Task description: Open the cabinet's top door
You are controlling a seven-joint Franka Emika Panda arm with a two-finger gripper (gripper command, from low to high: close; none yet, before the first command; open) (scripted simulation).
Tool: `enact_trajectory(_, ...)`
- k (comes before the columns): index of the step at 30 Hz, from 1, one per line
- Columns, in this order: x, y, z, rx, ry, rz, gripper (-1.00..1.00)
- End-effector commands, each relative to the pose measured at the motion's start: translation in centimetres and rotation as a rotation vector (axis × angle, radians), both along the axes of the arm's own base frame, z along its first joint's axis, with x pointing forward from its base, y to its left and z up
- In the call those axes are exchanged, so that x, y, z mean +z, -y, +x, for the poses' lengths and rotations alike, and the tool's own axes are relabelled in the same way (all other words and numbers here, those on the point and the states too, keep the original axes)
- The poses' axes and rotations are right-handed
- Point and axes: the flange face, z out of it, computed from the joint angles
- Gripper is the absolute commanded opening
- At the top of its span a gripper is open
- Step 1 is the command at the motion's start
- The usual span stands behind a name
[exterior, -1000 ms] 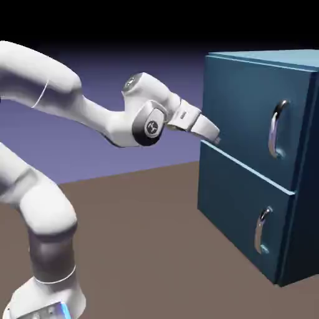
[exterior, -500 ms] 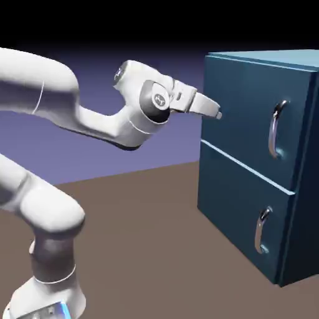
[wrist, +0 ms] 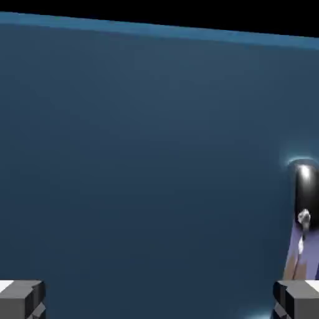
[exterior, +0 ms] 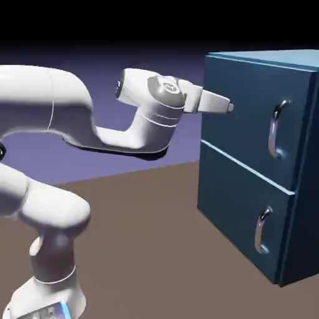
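Observation:
The dark-blue cabinet [exterior: 299, 187] stands at the exterior view's right. Its top door [exterior: 246, 118] is closed and carries a vertical curved silver handle [exterior: 276, 128]. My gripper [exterior: 229, 106] points at the top door's left part, level with the handle's upper end and well left of it. In the hand view the door's flat blue panel [wrist: 143, 156] fills the picture, and the silver handle [wrist: 304, 199] shows at the right edge. Both grey fingertips [wrist: 22, 298] sit wide apart at the bottom corners with nothing between them; my gripper [wrist: 159, 299] is open.
Below the top door is a second blue panel [exterior: 237, 212] with a smaller silver handle [exterior: 261, 230]. The brown floor [exterior: 143, 249] stretches between the robot's base and the cabinet.
The hand has risen and swung toward the cabinet, from beside the seam between the two panels to in front of the top door's upper left part. The jaws stayed open.

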Motion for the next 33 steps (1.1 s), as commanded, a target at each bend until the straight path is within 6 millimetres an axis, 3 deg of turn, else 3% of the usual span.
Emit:
enact_trajectory(1, -0.1, 0.4, 0.1, -0.002, 0.012, 0.003, 1.0)
enact_trajectory(11, -2.6, 4.3, 2.3, -0.013, 0.121, 0.041, 1.0)
enact_trajectory(23, -8.3, 8.8, 6.3, 0.0, 0.225, 0.087, 1.0)
enact_trajectory(25, -8.4, 8.9, 6.3, 0.0, 0.225, 0.087, 1.0)
enact_trajectory(30, -8.4, 8.6, 11.3, 0.0, 0.225, 0.087, 1.0)
enact_trajectory(31, -8.4, 8.6, 11.3, 0.0, 0.225, 0.087, -1.0)
enact_trajectory(33, -8.3, 8.4, 10.6, -0.016, 0.226, 0.086, -1.0)
